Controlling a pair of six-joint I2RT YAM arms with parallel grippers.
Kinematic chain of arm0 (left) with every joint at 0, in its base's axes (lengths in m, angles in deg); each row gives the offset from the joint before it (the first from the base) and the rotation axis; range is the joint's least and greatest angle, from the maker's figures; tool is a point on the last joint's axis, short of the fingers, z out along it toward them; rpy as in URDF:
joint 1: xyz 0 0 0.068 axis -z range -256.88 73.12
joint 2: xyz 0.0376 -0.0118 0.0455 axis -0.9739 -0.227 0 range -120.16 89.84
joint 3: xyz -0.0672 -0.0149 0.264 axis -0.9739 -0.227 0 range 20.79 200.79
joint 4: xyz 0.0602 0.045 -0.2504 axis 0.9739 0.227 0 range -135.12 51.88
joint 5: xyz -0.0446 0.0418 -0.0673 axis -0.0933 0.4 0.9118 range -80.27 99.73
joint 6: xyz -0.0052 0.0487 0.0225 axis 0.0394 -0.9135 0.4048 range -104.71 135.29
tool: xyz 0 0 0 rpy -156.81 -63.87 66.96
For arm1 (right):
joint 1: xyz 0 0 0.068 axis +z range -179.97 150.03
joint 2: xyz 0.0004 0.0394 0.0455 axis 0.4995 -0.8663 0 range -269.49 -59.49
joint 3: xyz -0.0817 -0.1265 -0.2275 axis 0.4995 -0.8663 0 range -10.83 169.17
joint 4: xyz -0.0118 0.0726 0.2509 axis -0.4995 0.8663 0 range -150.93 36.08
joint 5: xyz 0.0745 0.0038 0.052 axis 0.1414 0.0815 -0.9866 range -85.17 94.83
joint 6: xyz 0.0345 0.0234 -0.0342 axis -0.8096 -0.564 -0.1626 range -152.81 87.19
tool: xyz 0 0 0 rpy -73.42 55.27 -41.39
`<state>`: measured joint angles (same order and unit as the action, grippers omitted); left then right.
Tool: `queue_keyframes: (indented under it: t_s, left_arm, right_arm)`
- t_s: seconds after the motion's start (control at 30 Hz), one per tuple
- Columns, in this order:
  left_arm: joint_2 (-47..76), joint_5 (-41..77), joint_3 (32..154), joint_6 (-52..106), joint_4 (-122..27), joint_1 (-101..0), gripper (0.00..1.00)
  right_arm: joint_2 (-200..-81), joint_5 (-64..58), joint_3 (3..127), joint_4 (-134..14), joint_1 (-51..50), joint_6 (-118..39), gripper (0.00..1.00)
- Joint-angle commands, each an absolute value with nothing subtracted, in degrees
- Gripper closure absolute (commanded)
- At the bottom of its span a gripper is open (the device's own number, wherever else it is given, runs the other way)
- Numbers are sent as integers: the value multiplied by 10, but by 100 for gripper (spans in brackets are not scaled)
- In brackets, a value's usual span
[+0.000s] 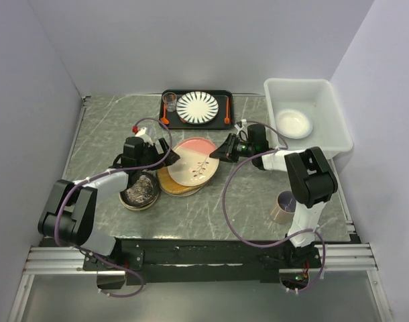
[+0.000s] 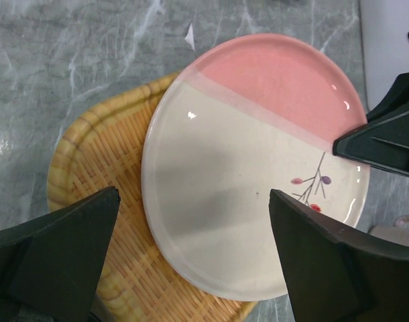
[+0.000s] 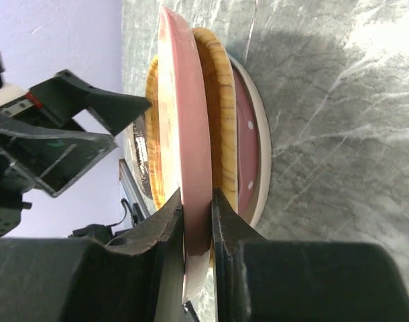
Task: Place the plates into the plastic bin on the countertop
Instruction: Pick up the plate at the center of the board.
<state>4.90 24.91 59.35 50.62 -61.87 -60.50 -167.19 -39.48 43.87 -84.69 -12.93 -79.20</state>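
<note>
One glossy plate (image 2: pixel 245 174) held above woven plate (image 2: pixel 104 168)

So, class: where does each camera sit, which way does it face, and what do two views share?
Top external: above and behind, looking down on the countertop; left arm and right arm show.
Left wrist: on that wrist, facing down onto the pink-and-cream plate; open left gripper frames it.
Right wrist: edge-on to that plate's rim, facing the left gripper; right gripper pinches the rim.
Shared: both wrist views show this plate and the other gripper.
</note>
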Motion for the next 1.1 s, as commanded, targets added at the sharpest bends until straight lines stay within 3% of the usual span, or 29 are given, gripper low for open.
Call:
queue_keyframes:
  t_s: [0.0, 0.37, 0.7, 1.07]
  left_arm:
    - [95, 264, 591, 495, -628, -604, 1]
    - [161, 277, 591, 494, -604, -604, 1]
    - [181, 276, 585, 491, -597, -604, 1]
    - [231, 290, 581, 499, -598, -604, 1]
  right_arm:
    - [-1621, -395, 455, -846, -134, -773, 100]
    - [-1556, -409, 453, -855, -134, -784, 100]
    - [-1485, -391, 494, -778, -139, -751, 100]
    - [-1417, -368, 476, -766, -193, -751, 100]
